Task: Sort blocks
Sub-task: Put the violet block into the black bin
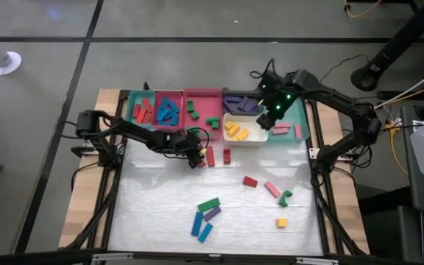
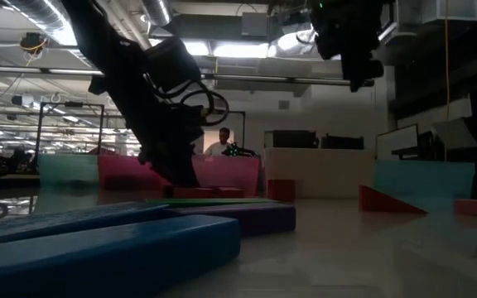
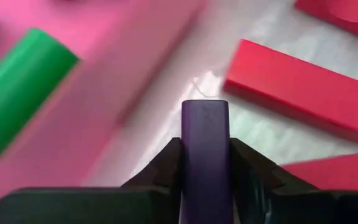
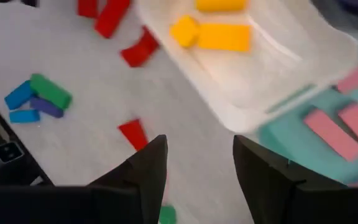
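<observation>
Left gripper (image 3: 205,180) is clamped on a purple block (image 3: 205,155), down low on the table (image 1: 160,206) just in front of the pink tray (image 1: 202,110), with red blocks (image 1: 227,155) lying right beside it. Right gripper (image 4: 196,163) hangs with its fingers apart and empty above the white tray (image 1: 245,130), which holds yellow blocks (image 1: 236,132). More blocks (image 1: 206,217) lie scattered on the table, well in front of the pink tray.

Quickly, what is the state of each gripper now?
Left gripper: closed on a purple block, beside the pink tray.
Right gripper: open, empty, above the white tray.
</observation>
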